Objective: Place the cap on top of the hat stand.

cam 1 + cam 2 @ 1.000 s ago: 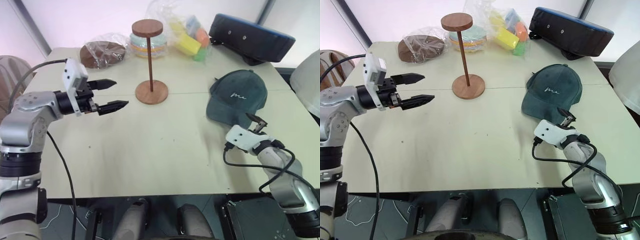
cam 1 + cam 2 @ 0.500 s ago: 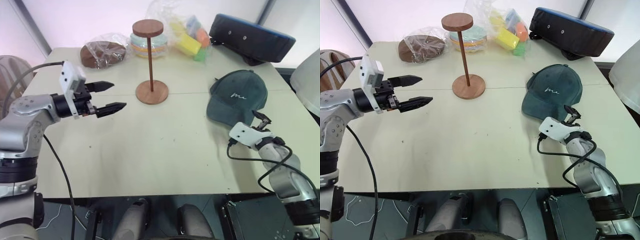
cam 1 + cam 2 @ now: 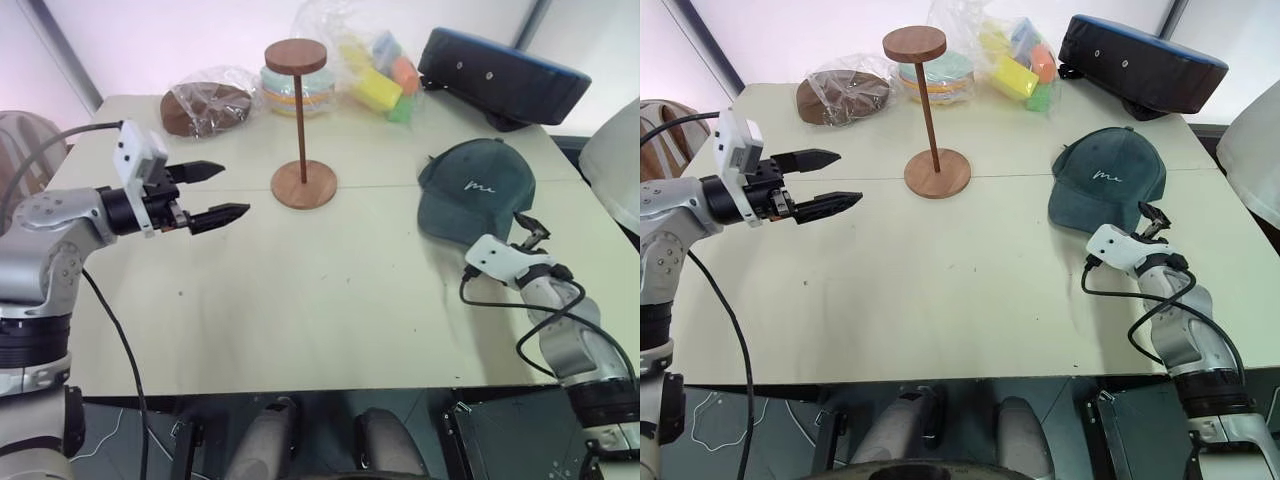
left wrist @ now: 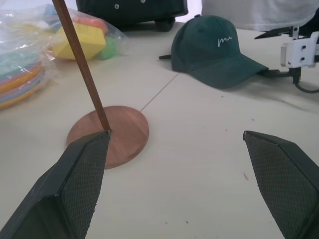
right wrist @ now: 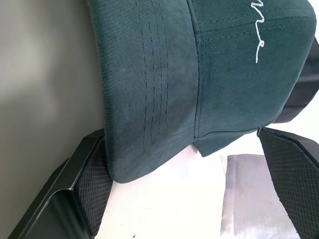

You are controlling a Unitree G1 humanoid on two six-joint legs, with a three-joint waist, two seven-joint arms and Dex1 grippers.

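The cap [image 3: 1108,183] lies on the table [image 3: 940,290], its brim between the wide-open right gripper [image 5: 189,179] fingers — not clamped. The left gripper [image 3: 820,182] hovers open and empty beside the hat stand [image 3: 930,120].

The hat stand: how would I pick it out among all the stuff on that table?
Look at the pale table, toward the far middle, in front of the plastic bags. The hat stand is a thin upright wooden rod between two discs; unlike the brown disc in plastic, it stands bare and tall.
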